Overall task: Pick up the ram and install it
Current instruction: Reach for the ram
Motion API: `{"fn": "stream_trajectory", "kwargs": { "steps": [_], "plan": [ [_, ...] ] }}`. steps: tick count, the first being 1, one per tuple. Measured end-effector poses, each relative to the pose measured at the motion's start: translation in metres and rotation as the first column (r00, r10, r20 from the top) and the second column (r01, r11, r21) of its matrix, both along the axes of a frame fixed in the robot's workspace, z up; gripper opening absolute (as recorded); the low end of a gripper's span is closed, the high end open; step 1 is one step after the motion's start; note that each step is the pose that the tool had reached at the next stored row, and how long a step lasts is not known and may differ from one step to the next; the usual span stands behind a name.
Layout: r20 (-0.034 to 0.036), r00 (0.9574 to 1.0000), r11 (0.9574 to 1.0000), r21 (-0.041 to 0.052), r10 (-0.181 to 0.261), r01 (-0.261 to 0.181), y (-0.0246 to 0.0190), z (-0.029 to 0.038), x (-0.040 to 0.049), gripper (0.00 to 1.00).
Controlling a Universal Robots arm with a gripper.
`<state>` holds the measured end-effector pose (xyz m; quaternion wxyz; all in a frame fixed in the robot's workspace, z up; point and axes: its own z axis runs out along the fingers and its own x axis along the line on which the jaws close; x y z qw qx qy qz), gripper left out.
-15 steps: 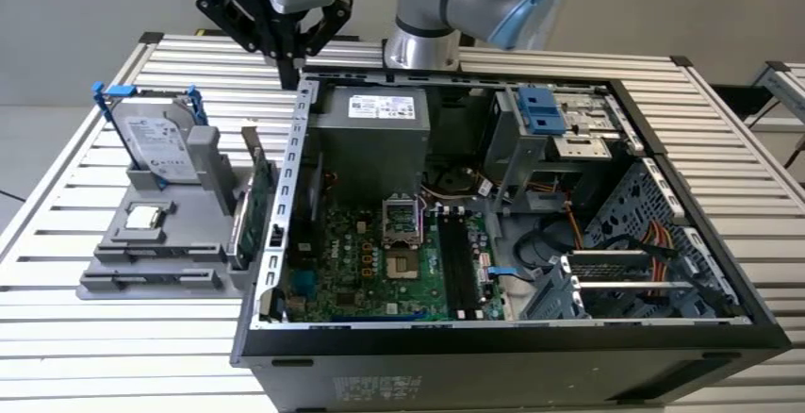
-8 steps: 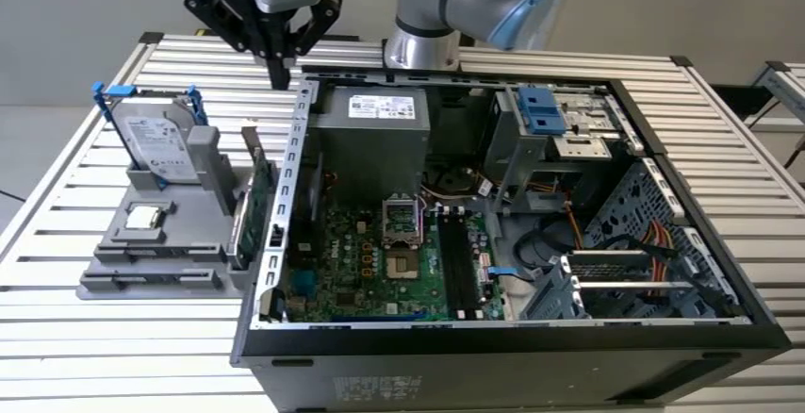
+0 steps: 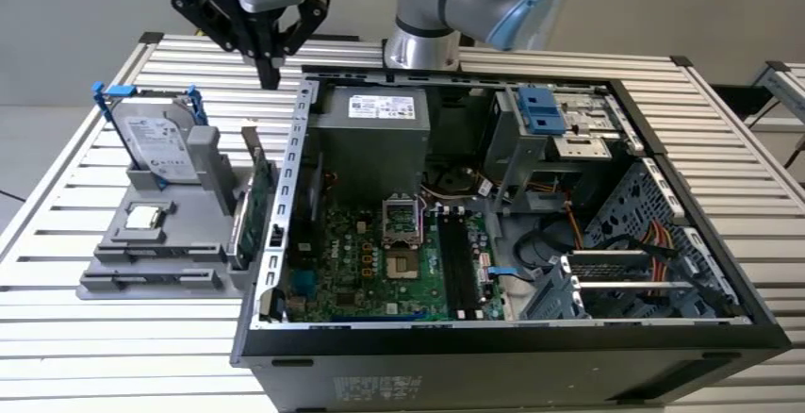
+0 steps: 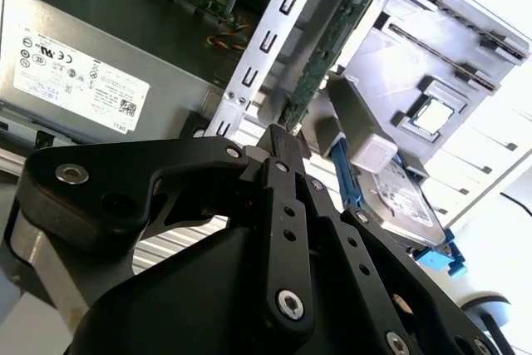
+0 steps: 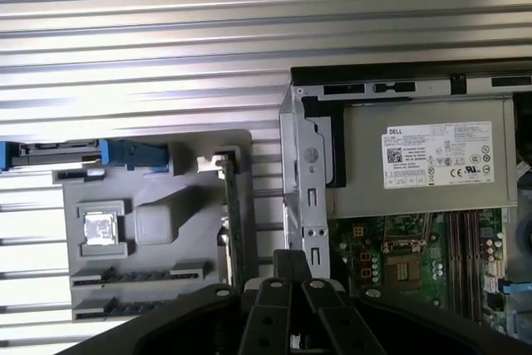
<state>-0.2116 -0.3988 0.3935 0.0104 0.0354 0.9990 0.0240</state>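
You see the gripper [image 3: 268,75] hanging over the counter [image 3: 101,356] just outside the open computer case [image 3: 503,375], its jaws closed on nothing. A green card stands on edge in the gray holder [image 5: 166,197], just beside the case's wall.

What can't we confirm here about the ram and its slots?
Holder slots: too small in the exterior view to show whether the ram sits in them; in the first wrist view the gripper covers their end.
Motherboard memory slots: dark and too small in the exterior view to tell filled from empty.
Green card: one end is hidden behind the gripper in the second wrist view.
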Motion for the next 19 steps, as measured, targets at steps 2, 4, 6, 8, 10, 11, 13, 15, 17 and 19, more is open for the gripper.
{"fn": "stream_trajectory", "kwargs": {
  "steps": [2, 4, 6, 8, 10, 11, 13, 15, 17, 19],
  "plan": [
    [0.0000, 1.0000, 1.0000, 0.0000, 0.000, 0.000, 0.0000, 0.0000, -0.0024, 0.00],
    [0.0000, 1.0000, 1.0000, 0.0000, 0.000, 0.000, 0.0000, 0.0000, -0.0048, 0.00],
    [0.0000, 1.0000, 1.0000, 0.0000, 0.000, 0.000, 0.0000, 0.0000, -0.0072, 0.00],
    [0.0000, 1.0000, 1.0000, 0.0000, 0.000, 0.000, 0.0000, 0.0000, -0.0098, 0.00],
    [0.0000, 1.0000, 1.0000, 0.0000, 0.000, 0.000, 0.0000, 0.0000, -0.0122, 0.00],
    [0.0000, 1.0000, 1.0000, 0.0000, 0.000, 0.000, 0.0000, 0.0000, -0.0135, 0.00],
    [0.0000, 1.0000, 1.0000, 0.0000, 0.000, 0.000, 0.0000, 0.0000, -0.0160, 0.00],
    [0.0000, 1.0000, 1.0000, 0.0000, 0.000, 0.000, 0.0000, 0.0000, -0.0184, 0.00],
    [0.0000, 1.0000, 1.0000, 0.0000, 0.000, 0.000, 0.0000, 0.0000, -0.0208, 0.00],
    [0.0000, 1.0000, 1.0000, 0.0000, 0.000, 0.000, 0.0000, 0.0000, -0.0233, 0.00]
  ]
}}
